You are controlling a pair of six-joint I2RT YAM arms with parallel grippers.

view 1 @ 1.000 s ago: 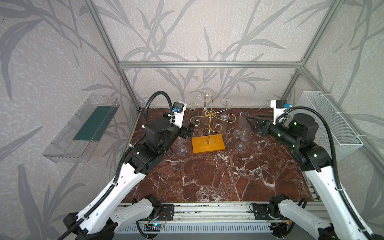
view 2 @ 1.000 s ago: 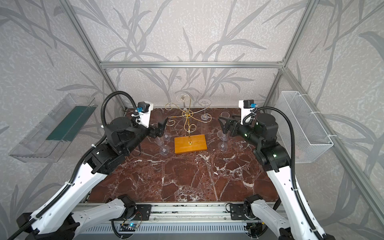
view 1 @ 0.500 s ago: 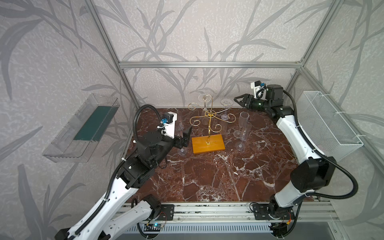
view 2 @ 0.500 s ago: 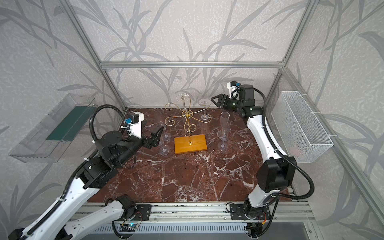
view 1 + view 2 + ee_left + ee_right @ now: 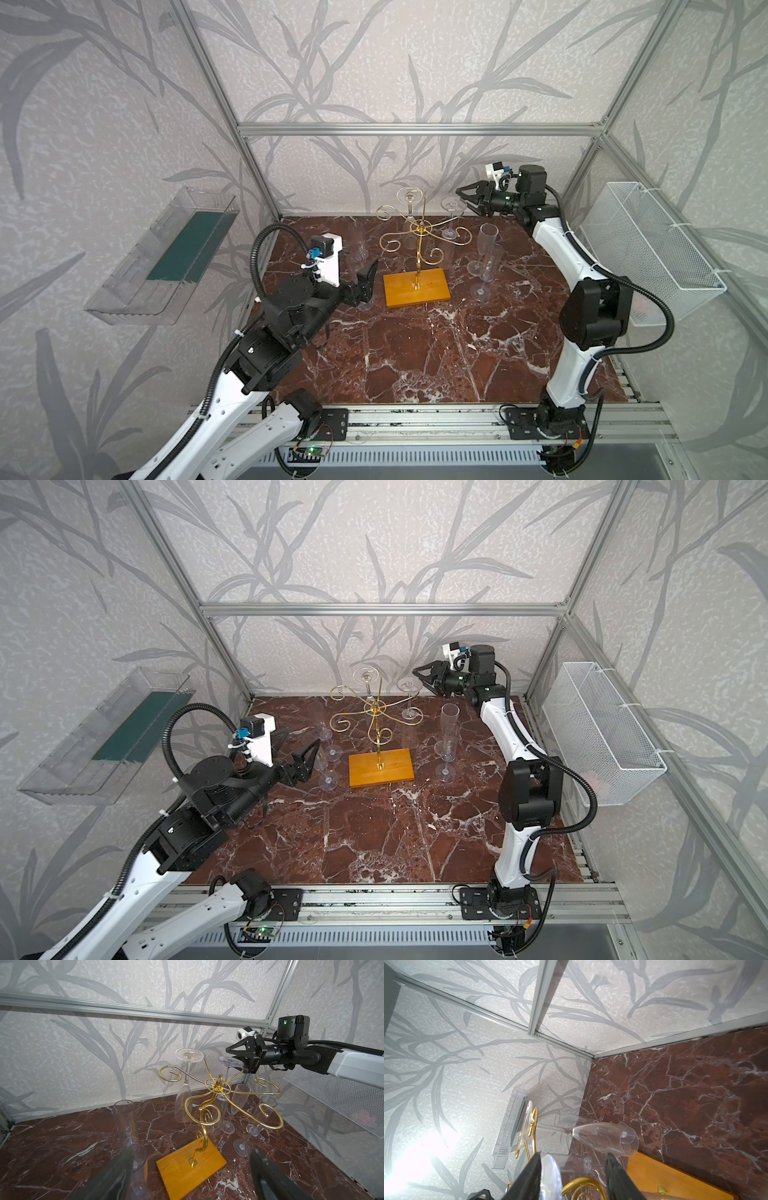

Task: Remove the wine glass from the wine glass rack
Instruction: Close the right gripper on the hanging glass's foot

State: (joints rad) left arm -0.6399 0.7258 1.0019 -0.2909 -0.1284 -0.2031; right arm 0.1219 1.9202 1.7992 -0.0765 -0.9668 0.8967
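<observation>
Bright, even light fills both top views; shadows on the bench (image 5: 415,353) are soft. In the right wrist view, glare blooms on the wallpaper (image 5: 415,1157) at 8 o'clock and the right pincer (image 5: 573,1154) is blurred at 6 o'clock. In its own wrist view the left pincer (image 5: 192,1149) is equally out of focus.

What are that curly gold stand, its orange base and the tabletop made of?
The stand looks like thin polished metal wire, gold-coloured: it glints. Its base seems varnished wood, with visible grain. The tabletop looks like glossy red-brown marble with white veins, though it could be a printed surface.
</observation>
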